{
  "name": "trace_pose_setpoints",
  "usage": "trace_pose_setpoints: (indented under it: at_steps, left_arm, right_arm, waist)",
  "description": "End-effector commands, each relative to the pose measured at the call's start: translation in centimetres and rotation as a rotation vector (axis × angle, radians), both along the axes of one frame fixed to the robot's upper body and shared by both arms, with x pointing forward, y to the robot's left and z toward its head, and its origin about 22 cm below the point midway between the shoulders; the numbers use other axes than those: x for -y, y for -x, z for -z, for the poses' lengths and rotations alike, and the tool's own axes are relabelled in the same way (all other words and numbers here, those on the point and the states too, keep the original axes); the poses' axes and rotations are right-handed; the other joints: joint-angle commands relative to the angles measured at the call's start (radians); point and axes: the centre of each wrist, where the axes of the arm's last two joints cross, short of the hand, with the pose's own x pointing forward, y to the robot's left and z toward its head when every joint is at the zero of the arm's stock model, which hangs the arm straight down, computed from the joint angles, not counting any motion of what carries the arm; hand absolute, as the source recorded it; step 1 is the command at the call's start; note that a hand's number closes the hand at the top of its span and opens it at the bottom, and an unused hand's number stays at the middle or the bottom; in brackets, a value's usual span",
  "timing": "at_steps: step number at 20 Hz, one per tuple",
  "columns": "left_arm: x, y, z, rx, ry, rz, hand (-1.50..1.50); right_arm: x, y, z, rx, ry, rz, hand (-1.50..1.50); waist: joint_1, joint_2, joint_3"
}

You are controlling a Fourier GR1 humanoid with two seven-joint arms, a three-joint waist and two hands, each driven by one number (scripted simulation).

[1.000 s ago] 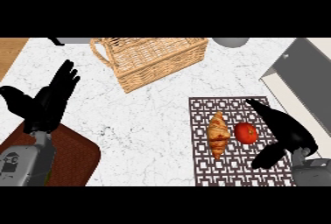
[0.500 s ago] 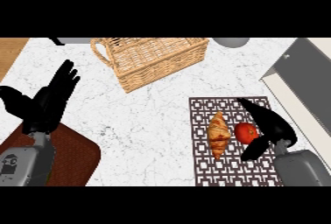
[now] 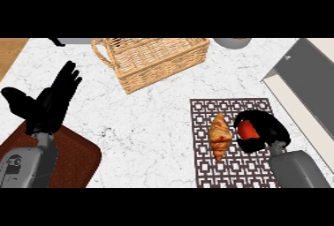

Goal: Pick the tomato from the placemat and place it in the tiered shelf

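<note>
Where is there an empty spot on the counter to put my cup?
The biggest bare patch of counter lies between the left hand and the placemat, below the basket. A smaller one sits between basket and shelf. The placemat is crowded: croissant, and the right hand curled round the tomato.

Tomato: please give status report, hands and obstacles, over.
Right hand curled round tomato, over the placemat. Left hand open, resting at view's left. Croissant beside tomato, on the side away from the shelf.
</note>
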Motion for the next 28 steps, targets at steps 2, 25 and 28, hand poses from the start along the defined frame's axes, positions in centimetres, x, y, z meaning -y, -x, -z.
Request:
trace_pose_setpoints:
  at_steps: [2, 25, 28]
  left_arm:
    - [-0.2, 0.2, -0.8, 0.01, -0.001, 0.006, 0.0]
    - [-0.7, 0.4, -0.5, -0.018, 0.007, -0.021, 0.0]
    - [-0.3, 0.3, 0.4, -0.036, -0.004, -0.043, 0.0]
  right_arm:
    - [-0.3, 0.1, 0.6, 0.062, 0.021, -0.051, 1.5]
    - [-14.1, 17.3, -12.8, 0.633, -0.372, -0.012, 1.5]
    - [-13.3, 18.4, -14.4, 0.696, -0.401, 0.049, 1.5]
  waist:
    - [0.001, 0.005, 0.007]
    - [-0.023, -0.001, 0.006]
    - [-0.035, -0.003, 0.006]
